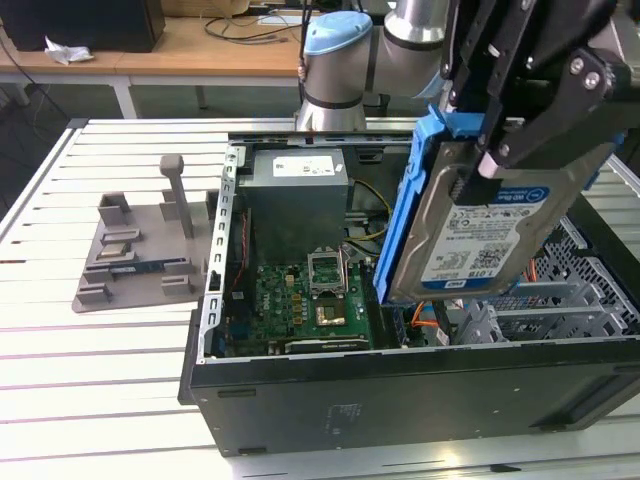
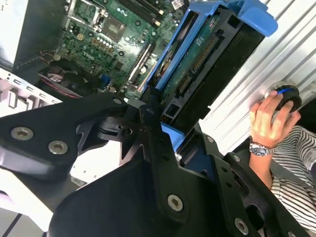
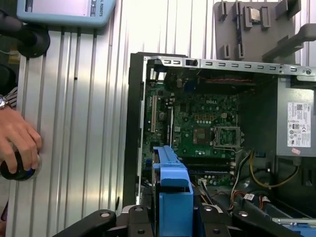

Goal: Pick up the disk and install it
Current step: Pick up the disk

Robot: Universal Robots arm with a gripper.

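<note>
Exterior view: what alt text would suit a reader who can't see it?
The arm's black fingers grip the blue-framed disk, tilted, above an open computer case on a slatted table. A green motherboard shows inside it.

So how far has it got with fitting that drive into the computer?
Done: the disk is picked up, with the jaws shut on it. In hand: it hangs tilted, on edge, over the open computer case, above the circuit board side. Left: it isn't seated in the case yet.
</note>
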